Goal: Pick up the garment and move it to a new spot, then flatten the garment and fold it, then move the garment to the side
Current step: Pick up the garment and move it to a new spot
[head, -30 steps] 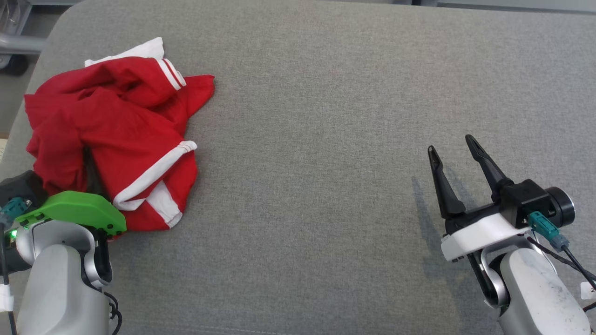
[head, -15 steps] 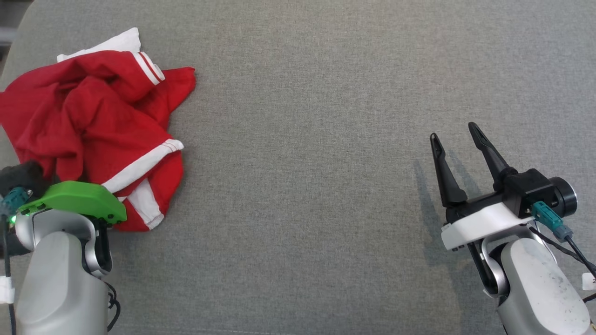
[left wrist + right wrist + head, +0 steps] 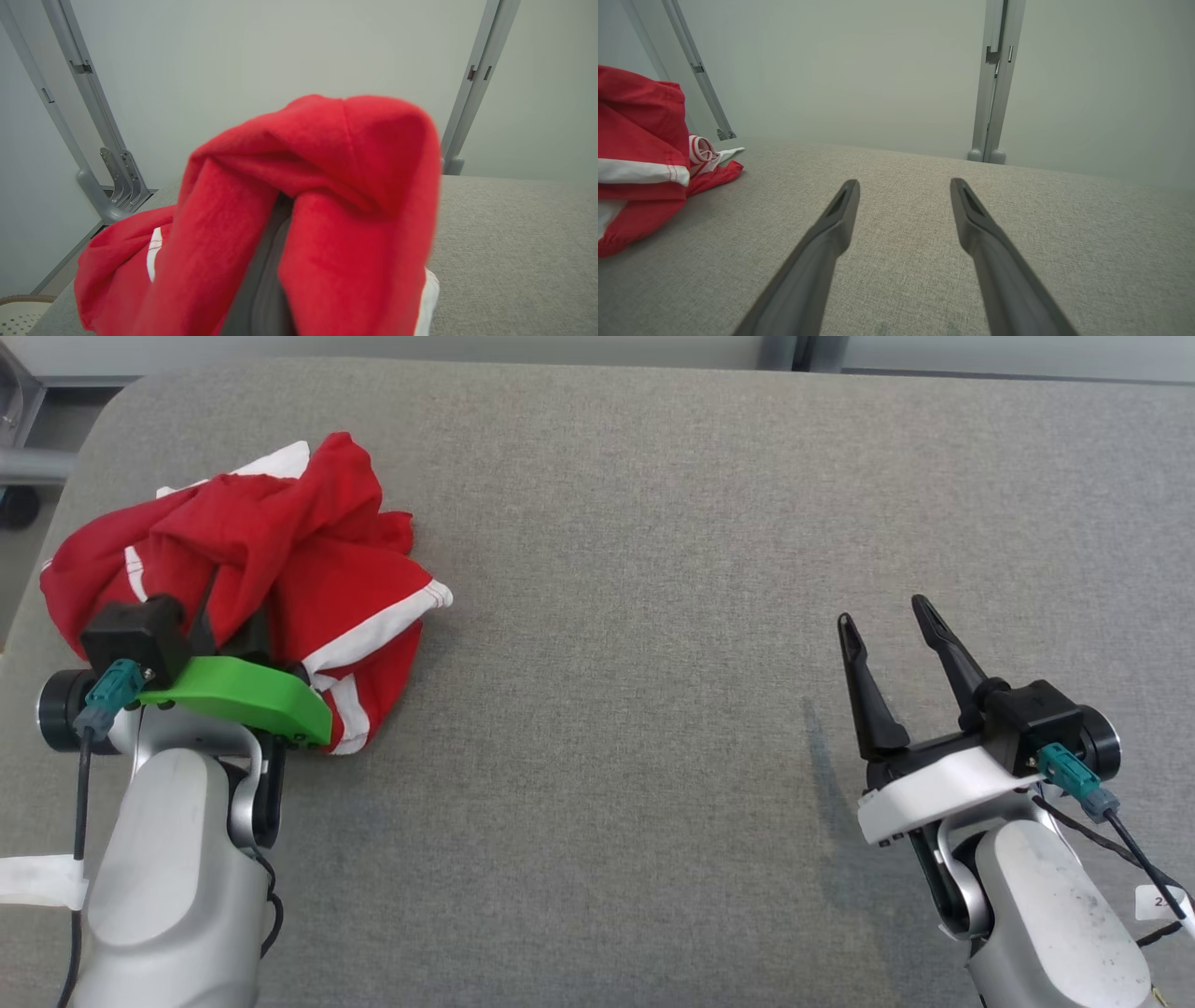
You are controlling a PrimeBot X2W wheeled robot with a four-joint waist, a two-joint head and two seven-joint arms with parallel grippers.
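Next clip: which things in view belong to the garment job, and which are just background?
In the job:
- red garment
- left gripper, shut on the garment
- right gripper, open, holding nothing
- grey fabric surface, where the garment lies

Just there:
- metal frame posts
- pale wall

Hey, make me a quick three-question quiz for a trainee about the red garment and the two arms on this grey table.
1. True or false: the left jaws are shut on the red garment.
2. The right jaws are: A) open with nothing between them, B) shut on the garment, C) holding a white cloth.
3. Fill in: the garment sits toward the robot's ____ side of the padded table.
Key: 1 true; 2 A; 3 left.
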